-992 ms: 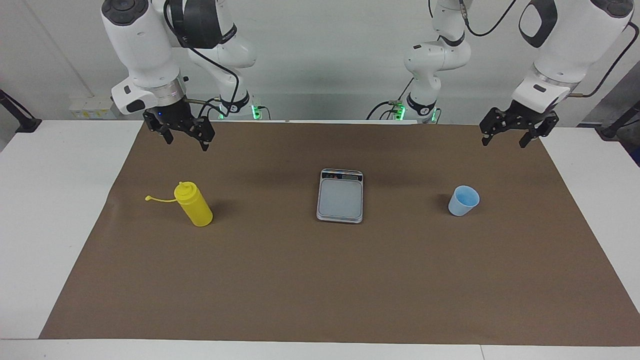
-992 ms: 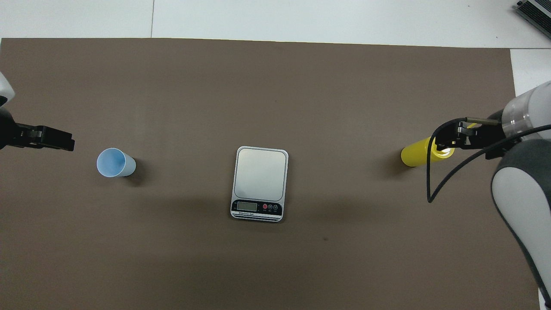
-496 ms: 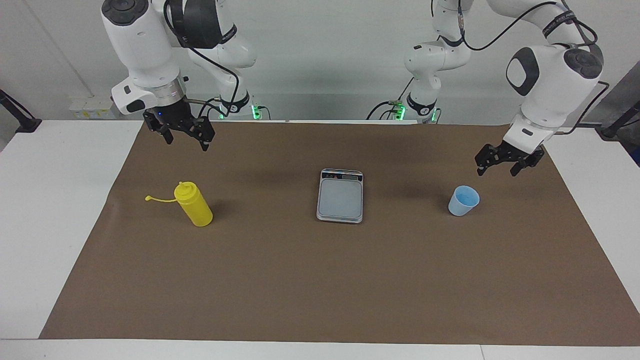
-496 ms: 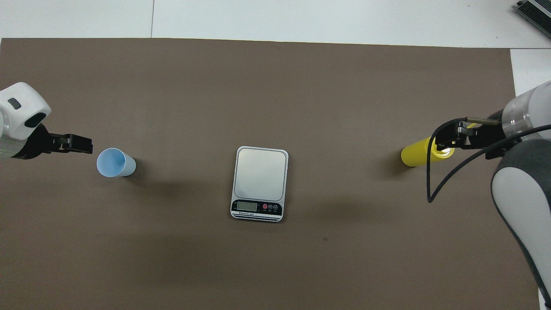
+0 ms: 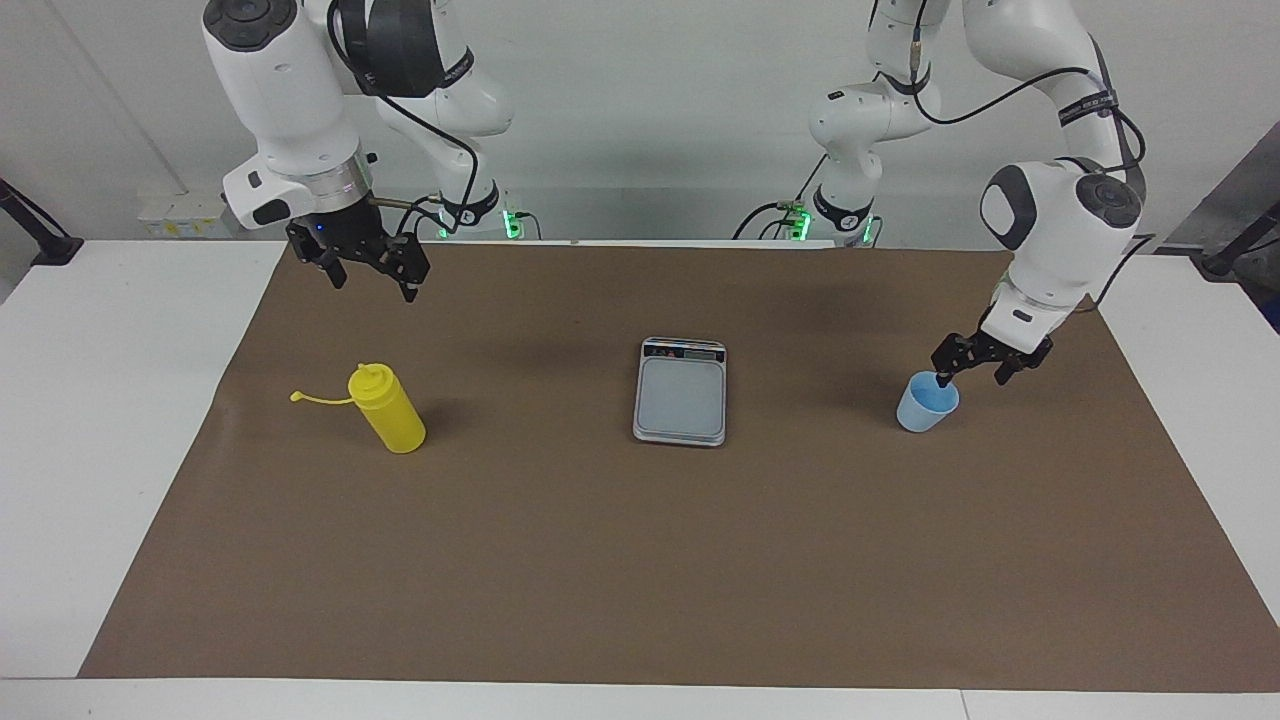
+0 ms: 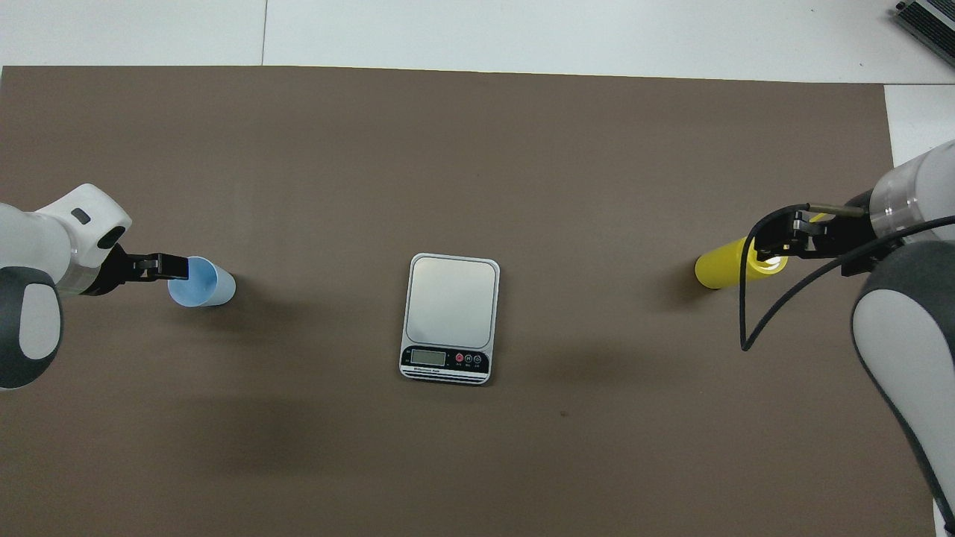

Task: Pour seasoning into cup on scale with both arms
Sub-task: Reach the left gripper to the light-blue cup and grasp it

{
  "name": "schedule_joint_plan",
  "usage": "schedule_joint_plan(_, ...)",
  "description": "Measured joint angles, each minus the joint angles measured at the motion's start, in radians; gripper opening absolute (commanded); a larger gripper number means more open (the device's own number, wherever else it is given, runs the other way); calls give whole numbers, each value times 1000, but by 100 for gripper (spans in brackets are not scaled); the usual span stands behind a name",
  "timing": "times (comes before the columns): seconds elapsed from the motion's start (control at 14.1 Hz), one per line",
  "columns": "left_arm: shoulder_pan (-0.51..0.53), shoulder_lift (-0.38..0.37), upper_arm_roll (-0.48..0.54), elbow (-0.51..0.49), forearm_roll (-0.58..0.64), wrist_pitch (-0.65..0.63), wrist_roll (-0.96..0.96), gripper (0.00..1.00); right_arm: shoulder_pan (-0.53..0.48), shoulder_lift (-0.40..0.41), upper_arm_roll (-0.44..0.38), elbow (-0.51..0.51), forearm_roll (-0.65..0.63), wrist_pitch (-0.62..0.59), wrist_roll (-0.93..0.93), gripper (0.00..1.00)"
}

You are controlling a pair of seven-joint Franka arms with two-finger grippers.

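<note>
While light and thin-walled, likely tippy: cup (image 5: pixel 927 402) standing toward left arm's end, well apart from scale (image 5: pixel 681 391); best pinched gently at rim. Left gripper (image 5: pixel 974 364) spread, right gripper (image 5: pixel 370 268) spread, waiting.

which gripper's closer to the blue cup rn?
Left. The left gripper is open at the rim of the cup, one fingertip over its mouth. The right gripper waits, open, above the mat at the other end, near the yellow bottle.

left gripper (image 6: pixel 173 266) reaching over the light blue cup's (image 6: pixel 205 283) rim | kitchen scale (image 6: pixel 451 317) sitting mid-mat, nothing on it | right gripper (image 6: pixel 783 240) hanging over yellow squeeze bottle (image 6: pixel 718 270)
</note>
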Motion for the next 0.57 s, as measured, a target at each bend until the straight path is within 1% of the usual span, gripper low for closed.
schedule_joint_plan(0.21,0,1,0,-67,-1,77,-11,100,0,0,0,0,0,0,0,100)
schedule_joint_plan(0.35,0,4,0,-92,-1,101,-22,100,0,0,0,0,0,0,0,100)
schedule_joint_plan(0.43,0,12,0,-97,-1,115,-25,81,0,0,0,0,0,0,0,100)
schedule_joint_plan(0.5,0,24,0,-99,-1,131,-27,51,0,0,0,0,0,0,0,100)
schedule_joint_plan(0.57,0,36,0,-99,-1,144,-29,28,0,0,0,0,0,0,0,100)
